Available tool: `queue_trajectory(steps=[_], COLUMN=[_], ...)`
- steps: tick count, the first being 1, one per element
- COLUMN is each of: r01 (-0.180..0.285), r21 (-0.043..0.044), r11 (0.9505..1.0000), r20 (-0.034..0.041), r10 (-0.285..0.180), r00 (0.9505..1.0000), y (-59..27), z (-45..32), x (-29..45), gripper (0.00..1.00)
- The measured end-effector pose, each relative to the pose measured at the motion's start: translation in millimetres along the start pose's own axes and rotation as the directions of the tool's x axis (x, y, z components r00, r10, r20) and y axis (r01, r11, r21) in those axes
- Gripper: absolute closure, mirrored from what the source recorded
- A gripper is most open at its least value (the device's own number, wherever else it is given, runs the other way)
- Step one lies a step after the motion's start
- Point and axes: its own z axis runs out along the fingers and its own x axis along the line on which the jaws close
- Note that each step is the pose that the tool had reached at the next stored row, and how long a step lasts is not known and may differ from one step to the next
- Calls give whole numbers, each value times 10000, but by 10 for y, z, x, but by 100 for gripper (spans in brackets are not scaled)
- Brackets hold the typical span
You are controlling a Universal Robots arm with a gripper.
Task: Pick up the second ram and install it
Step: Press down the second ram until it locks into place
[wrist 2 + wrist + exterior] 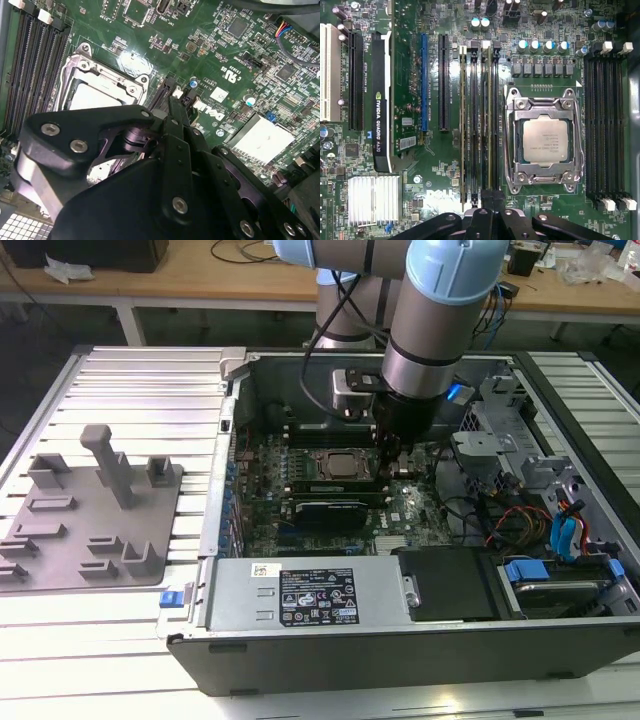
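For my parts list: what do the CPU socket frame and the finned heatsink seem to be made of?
The CPU socket frame looks like bare stamped metal, probably steel: silvery, shiny, with screws at the corners. The finned heatsink looks like pale matte aluminium, with thin parallel fins.

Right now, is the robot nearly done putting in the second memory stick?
Nearly, it seems. One stick already stands in a slot near the CPU socket. The pincer sits over one end of the second ram, beside it. Whether that is clicked fully in, I cannot tell.
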Motion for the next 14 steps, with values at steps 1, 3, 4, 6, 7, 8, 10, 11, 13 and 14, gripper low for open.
queue_trajectory(steps=[1, 3, 4, 6, 7, 8, 10, 11, 13, 14], r01=[0, -1, -1, 0, 0, 0, 2, 1, 1, -1], r21=[1, -2, -1, -2, -2, -2, -2, -1, 0, 2], r11=[10000, 10000, 10000, 10000, 10000, 10000, 10000, 10000, 10000, 10000], r20=[6, -11, -9, -12, -10, -11, -12, -13, -13, -11], r10=[0, 1, 1, 0, 0, 0, -2, -1, -1, 1], r00=[10000, 10000, 10000, 10000, 10000, 10000, 10000, 10000, 10000, 10000], y=[1, 4, 5, 10, 10, 10, 114, 237, 383, 432], z=[-29, -116, -159, -304, -317, -317, -313, -310, -305, -302], x=[-2, -4, -6, -13, -14, -14, -13, -11, -10, -10], gripper=[92, 92, 92, 92, 92, 92, 92, 92, 92, 92])
